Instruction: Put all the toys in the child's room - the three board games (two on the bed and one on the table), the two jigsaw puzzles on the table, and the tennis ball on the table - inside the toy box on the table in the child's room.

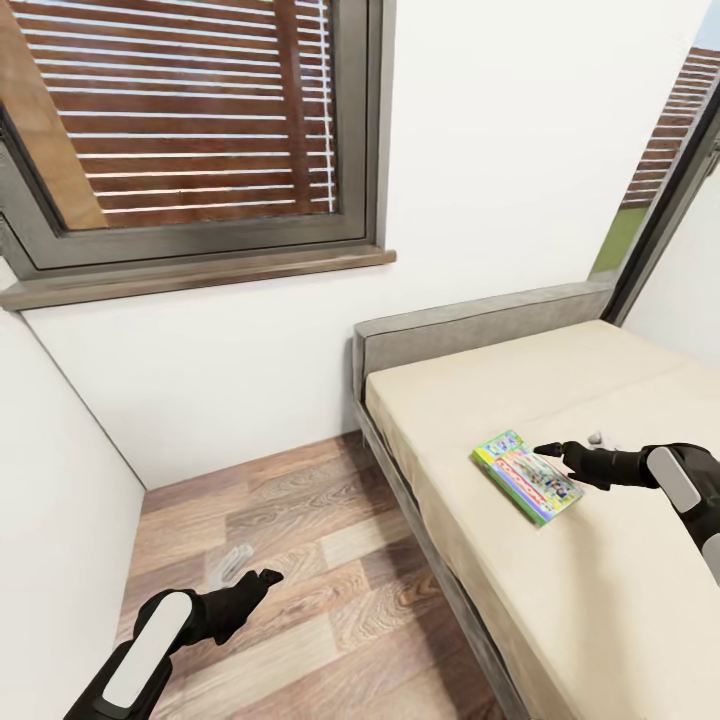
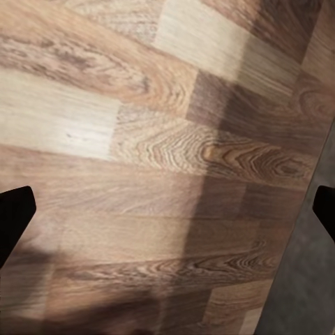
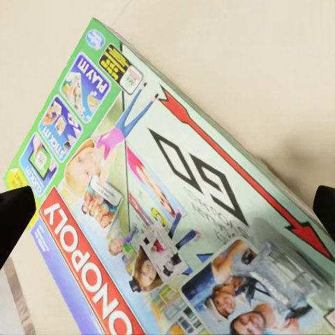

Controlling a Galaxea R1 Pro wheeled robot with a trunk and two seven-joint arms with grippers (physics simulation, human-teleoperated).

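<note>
One board game [image 1: 527, 477], a flat green-edged box, lies alone on the beige mattress of the bed [image 1: 600, 610], near its floor-side edge. In the right wrist view this board game [image 3: 167, 209] shows a red "Monopoly" band and spans the space below the fingers. My right gripper [image 1: 548, 452] hovers just above the box's far right edge, open, its fingertips [image 3: 14, 216] spread wide with nothing between them. My left gripper [image 1: 262, 578] hangs open over the wood-plank floor [image 2: 153, 139], away from the bed. The toy box, the table and the other toys are out of view.
A grey upholstered headboard [image 1: 480, 325] backs onto the white wall [image 1: 500, 150]. A large window with brown slats [image 1: 190, 110] and a wooden sill [image 1: 200, 275] sits above the floor strip [image 1: 300, 540] between the left wall and the bed frame.
</note>
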